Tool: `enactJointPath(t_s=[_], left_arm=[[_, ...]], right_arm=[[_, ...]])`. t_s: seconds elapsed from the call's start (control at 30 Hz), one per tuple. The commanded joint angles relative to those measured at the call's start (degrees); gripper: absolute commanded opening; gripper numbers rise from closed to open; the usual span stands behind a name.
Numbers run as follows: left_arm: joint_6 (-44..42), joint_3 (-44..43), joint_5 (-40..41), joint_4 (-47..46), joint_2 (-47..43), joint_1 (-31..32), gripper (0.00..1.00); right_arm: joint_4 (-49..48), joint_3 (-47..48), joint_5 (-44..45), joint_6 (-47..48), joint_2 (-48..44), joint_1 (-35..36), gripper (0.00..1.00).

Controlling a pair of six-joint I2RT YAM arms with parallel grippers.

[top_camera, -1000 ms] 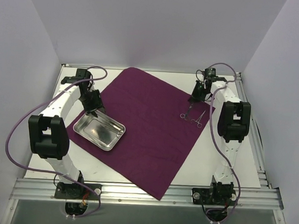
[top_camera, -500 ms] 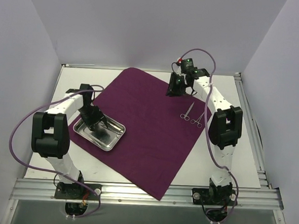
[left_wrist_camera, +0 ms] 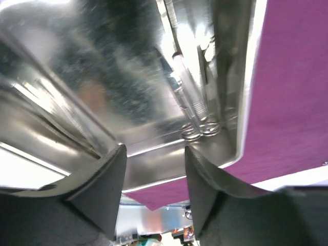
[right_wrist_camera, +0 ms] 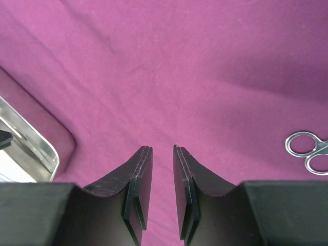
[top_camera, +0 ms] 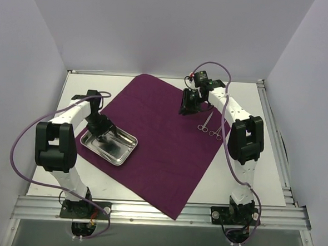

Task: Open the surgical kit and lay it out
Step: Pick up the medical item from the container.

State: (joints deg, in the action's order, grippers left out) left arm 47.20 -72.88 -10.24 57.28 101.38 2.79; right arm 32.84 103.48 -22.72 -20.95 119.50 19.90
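Below the left hand (left_wrist_camera: 154, 151), the tray (left_wrist_camera: 102, 77) is polished steel, mirror-glossy with faint scuffs. The instruments (left_wrist_camera: 197, 110) lying in it are shiny metal too. Under the right hand (right_wrist_camera: 162, 148), the wrap (right_wrist_camera: 205, 77) is matt magenta cloth, softly creased. That hand's fingers (right_wrist_camera: 141, 179) look like matt black plastic, lightly scratched.

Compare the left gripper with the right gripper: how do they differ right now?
The left gripper hangs over the steel tray, the right gripper over bare purple cloth. The left gripper's jaws stand wide apart; the right gripper's leave only a narrow gap. Both hold nothing.
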Motion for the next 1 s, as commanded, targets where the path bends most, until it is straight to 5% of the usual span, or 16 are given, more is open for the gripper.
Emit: enactJointPath(t_s=[0.0,0.6,0.63,0.97], left_arm=[[-0.01,0.62,0.93,5.13,-0.31,-0.68,0.60],[-1.32,4.94,4.45,5.93,7.42,4.33,0.65],[-1.58,5.20,3.66,4.96,7.86,4.51,0.58],[-1.85,0.11,4.61,0.91,2.67,4.68,0.57]], right_arm=[[1.26,0.32,-2.33,-0.67,-2.96,-0.30,0.24],[2.40,1.72,-4.97,-1.73,-1.55,-2.50,0.24],[2.49,1.64,-4.88,-1.55,-1.64,-2.24,0.24],[2.23,-0.21,-3.12,-0.15,-3.31,-0.13,0.24]])
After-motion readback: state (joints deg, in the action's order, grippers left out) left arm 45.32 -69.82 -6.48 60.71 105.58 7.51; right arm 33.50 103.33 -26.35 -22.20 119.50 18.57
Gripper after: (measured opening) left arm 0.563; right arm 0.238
